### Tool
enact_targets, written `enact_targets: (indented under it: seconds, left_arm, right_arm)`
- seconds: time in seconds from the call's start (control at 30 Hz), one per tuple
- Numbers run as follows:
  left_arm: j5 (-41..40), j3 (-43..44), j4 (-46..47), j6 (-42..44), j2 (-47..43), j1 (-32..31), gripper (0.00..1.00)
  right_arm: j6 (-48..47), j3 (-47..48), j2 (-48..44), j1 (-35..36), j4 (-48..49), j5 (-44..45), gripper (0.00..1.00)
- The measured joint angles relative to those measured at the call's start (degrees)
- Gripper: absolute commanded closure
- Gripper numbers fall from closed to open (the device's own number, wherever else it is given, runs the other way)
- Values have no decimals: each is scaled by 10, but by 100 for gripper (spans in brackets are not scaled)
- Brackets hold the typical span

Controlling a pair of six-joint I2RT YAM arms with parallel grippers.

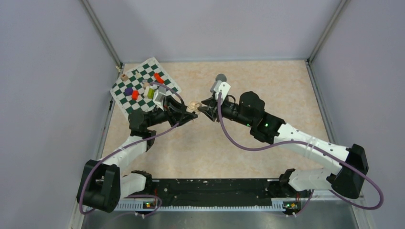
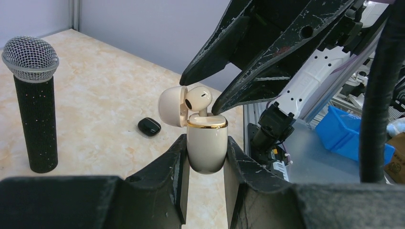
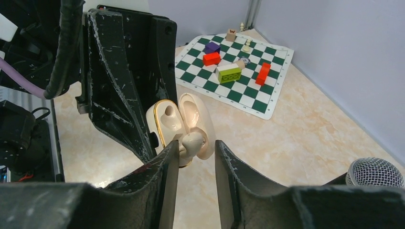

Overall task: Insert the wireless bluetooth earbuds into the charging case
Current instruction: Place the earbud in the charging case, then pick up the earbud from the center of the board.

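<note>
My left gripper [image 2: 206,141] is shut on a cream charging case [image 2: 206,148] with a gold rim and holds it upright above the table, its lid [image 2: 170,106] swung open. A whitish earbud [image 2: 198,98] stands in the case's mouth, stem down and head sticking out. My right gripper [image 3: 197,149] is open around that earbud [image 3: 191,142]; the bud rests against one finger, with a gap to the other. The second socket [image 3: 168,112] looks empty. In the top view the two grippers [image 1: 190,113] [image 1: 203,106] meet at the case [image 1: 194,105]. The other earbuds are not identifiable.
A black microphone [image 2: 33,105] stands upright behind the grippers, also showing in the top view [image 1: 220,78]. A small black rounded item [image 2: 149,126] lies on the table. A chequered mat [image 1: 122,99] with coloured blocks lies at the far left.
</note>
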Motion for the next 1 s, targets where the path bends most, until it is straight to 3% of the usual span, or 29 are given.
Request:
enact_targets:
  seconds: [0.17,0.33,0.47,0.67,1.0]
  left_arm:
    - [1,0,3,-2,0,0,100]
    - [1,0,12,-4,0,0,100]
    - [2,0,23,-7,-3,2,100]
    - [14,0,42,-9,-19,7,100]
    - [59,0,63,4,-49,12,100]
  right_arm:
    - [-1,12,-1,0,-13,-3,55]
    - [-2,24,-7,1,-40,-20,35]
    - [-2,43,-16,0,-64,-48,26]
    - [9,67,-51,-24,-86,-101,23]
    - [19,55,-103,-73,-62,-97,20]
